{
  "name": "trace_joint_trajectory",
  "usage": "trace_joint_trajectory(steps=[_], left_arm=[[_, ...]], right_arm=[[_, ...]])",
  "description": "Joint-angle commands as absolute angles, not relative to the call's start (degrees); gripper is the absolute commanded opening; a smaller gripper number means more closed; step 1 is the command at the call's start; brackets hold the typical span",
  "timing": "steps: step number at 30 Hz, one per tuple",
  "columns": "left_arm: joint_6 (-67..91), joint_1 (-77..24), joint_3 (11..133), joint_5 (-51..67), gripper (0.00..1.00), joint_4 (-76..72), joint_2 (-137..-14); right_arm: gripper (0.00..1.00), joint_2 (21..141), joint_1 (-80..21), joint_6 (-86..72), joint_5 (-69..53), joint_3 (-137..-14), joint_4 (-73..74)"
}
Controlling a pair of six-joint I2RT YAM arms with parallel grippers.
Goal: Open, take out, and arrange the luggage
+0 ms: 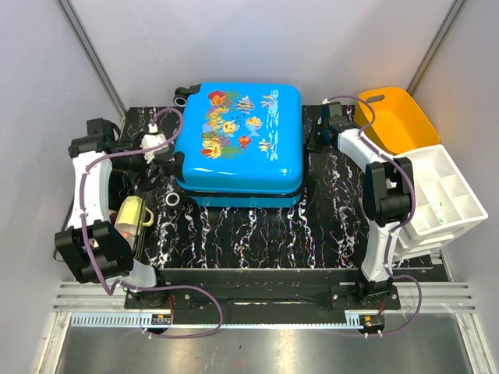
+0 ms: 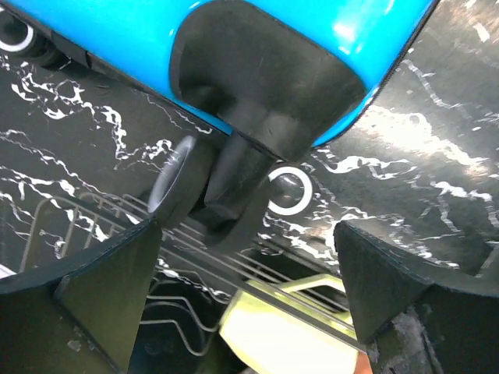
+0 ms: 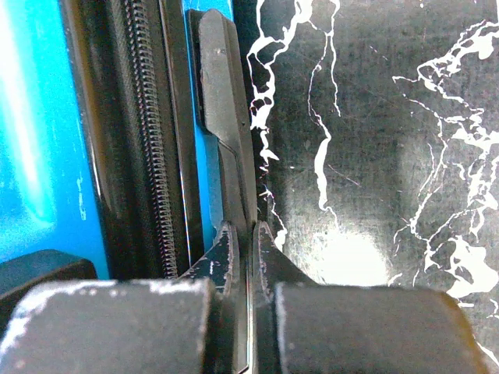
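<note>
The big bright-blue hard suitcase with fish pictures [image 1: 238, 140] lies flat and closed on the black marble table [image 1: 312, 234]. On its left side, the left gripper [image 2: 248, 238] gapes wide by a black wheel [image 2: 175, 191]. On its right side, the right gripper [image 3: 251, 249] is pinched tight beside the zip band [image 3: 148, 140]

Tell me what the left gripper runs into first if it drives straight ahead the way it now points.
Most likely the black corner wheel of the luggage, which sits centred just ahead of the open left gripper. Exact depth is unclear from the wrist view.
</note>
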State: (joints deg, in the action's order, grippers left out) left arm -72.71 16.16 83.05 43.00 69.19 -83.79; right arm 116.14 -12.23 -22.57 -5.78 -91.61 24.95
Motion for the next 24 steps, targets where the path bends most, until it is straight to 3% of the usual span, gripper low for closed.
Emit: trace_joint_trajectory(steps=[1,8,11,12,14,15,16,18,19,24], left_arm=[[-79.19,13.01,78.86,40.61,0.97,59.87,-84.37],[-77.61,10.20,77.34,37.27,0.88,52.65,-86.75],[-76.73,10.20,77.52,36.83,0.71,51.94,-86.75],[-75.16,10.20,77.61,37.09,0.54,51.94,-86.49],[-73.75,10.20,77.70,38.05,0.38,52.64,-85.00],[-73.31,10.20,77.52,38.32,0.24,52.91,-84.29],[-72.78,10.20,76.82,38.49,0.18,52.91,-83.33],[-70.42,10.28,76.20,39.02,0.07,52.91,-81.04],[-69.27,10.63,76.20,39.28,0.00,52.91,-80.51],[-57.17,12.56,80.93,43.94,0.00,52.21,-79.10]], right_arm=[[0.00,116.98,-13.97,-24.87,-11.34,-95.27,15.20],[0.00,117.07,-14.24,-25.14,-11.87,-94.40,14.68],[0.00,116.63,-14.24,-23.74,-11.25,-94.48,14.68],[0.00,116.46,-14.33,-23.30,-11.25,-94.83,14.68],[0.03,116.19,-14.33,-21.98,-11.08,-95.27,14.68],[0.07,115.76,-14.15,-21.54,-10.73,-95.71,14.76],[0.20,115.49,-14.15,-21.01,-10.55,-95.89,14.94],[0.35,114.27,-13.98,-19.25,-10.28,-96.06,15.20],[0.50,113.82,-13.63,-18.73,-10.28,-96.06,15.47],[0.75,109.34,-12.22,-15.74,-12.12,-95.80,17.05]])
